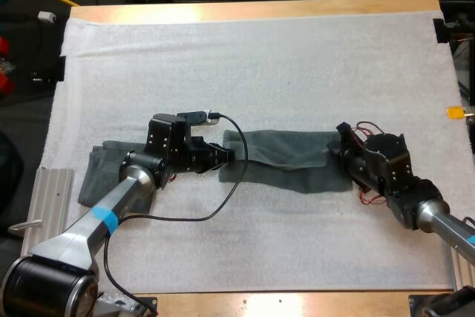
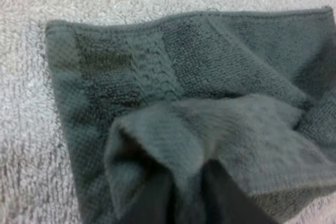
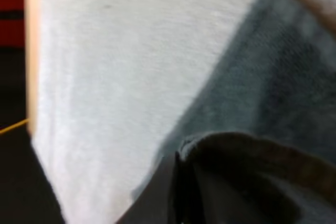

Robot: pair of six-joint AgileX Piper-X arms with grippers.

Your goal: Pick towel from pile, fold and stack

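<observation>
Since the towel (image 1: 286, 155) lies stretched between the two claws, its long axis runs along the line from the left gripper (image 1: 225, 155) to the right gripper (image 1: 338, 152); the coming fold turns on that line. From the left gripper the cloth extends straight ahead of the fingertips, towards the right gripper, and from the right gripper it extends ahead towards the left. Each claw sits at one short end, so neither arm is nearer to the towel as a whole.

Left gripper: the jaws are closed on a raised pleat of the towel, and the fingers (image 2: 149, 203) press the cloth from both sides in the left wrist view. Beyond the fingertips the rest lies flat on the white mat (image 1: 260, 57), its far hem straight.

Right gripper: the jaws are likewise drawn almost together, and a lip of the towel's end curls over the fingertips in the right wrist view. It is therefore judged to be pinching that end, though the cloth partly hides the contact.

Behind the left gripper, beside that arm's wrist, a second towel (image 1: 100, 172) lies rumpled on the mat, well apart from the right gripper and touched by neither claw.

Judgement: with both ends held, the next move calls for carrying one long edge across the long axis onto the other, both claws level so that the hems meet.
</observation>
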